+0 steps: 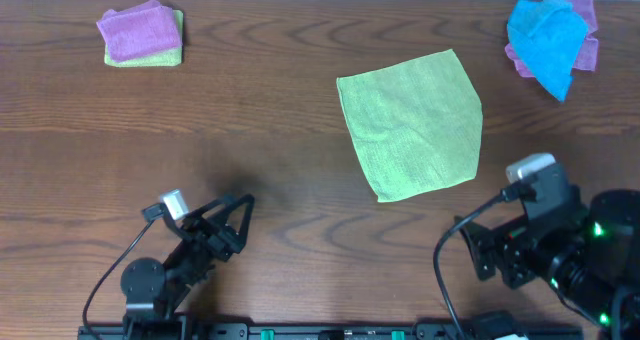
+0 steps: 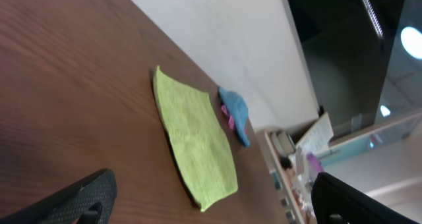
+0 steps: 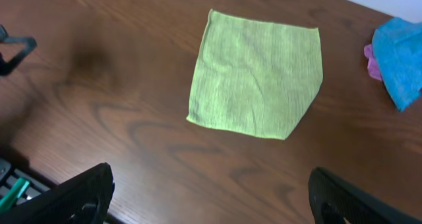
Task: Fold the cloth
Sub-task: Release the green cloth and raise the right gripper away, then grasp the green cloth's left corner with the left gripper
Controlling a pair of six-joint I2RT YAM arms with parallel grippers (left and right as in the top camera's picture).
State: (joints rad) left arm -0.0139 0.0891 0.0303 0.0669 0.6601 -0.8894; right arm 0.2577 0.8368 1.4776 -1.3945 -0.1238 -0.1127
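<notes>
The cloth (image 1: 410, 123) is a lime yellow-green square lying flat and unfolded on the wooden table, right of centre. It also shows in the left wrist view (image 2: 192, 138) and the right wrist view (image 3: 257, 72). My left gripper (image 1: 230, 215) is open and empty near the front left of the table, well left of the cloth. My right gripper (image 1: 500, 255) is open and empty at the front right, just short of the cloth's near corner. Both wrist views show the fingers spread wide, the left (image 2: 214, 201) with the cloth's end between them and the right (image 3: 211, 197) with bare table between them.
A folded purple cloth on a pale green one (image 1: 141, 34) lies at the back left. A bright blue cloth (image 1: 548, 35) over a pink one lies at the back right, also seen in the right wrist view (image 3: 399, 56). The table's front edge holds the arm bases.
</notes>
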